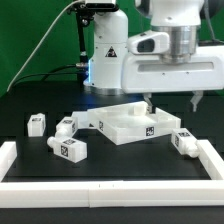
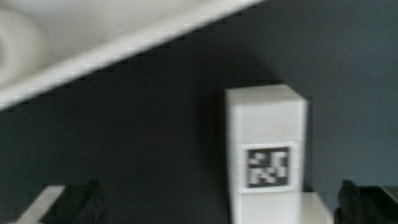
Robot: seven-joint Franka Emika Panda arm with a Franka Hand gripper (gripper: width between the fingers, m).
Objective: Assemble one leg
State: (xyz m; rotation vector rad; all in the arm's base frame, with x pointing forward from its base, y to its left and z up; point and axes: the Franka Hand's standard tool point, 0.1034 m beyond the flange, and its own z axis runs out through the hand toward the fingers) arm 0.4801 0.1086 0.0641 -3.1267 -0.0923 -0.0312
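A leg (image 1: 183,141), a short white peg with a black-and-white tag, lies on the black table just to the exterior view's right of the large white square panel (image 1: 125,122). My gripper (image 1: 172,102) hangs open and empty a little above that leg. In the wrist view the leg (image 2: 267,140) lies lengthwise between my two dark fingertips (image 2: 71,205), closer to one of them and touching neither. My gripper (image 2: 217,206) is wide open there. A corner of the panel (image 2: 107,45) shows beyond the leg.
Three more legs lie at the exterior view's left: one (image 1: 37,124), one (image 1: 65,128) next to the panel, and one (image 1: 70,150) nearer the front. A raised white rim (image 1: 100,190) borders the table's front and sides. The robot base (image 1: 105,55) stands behind.
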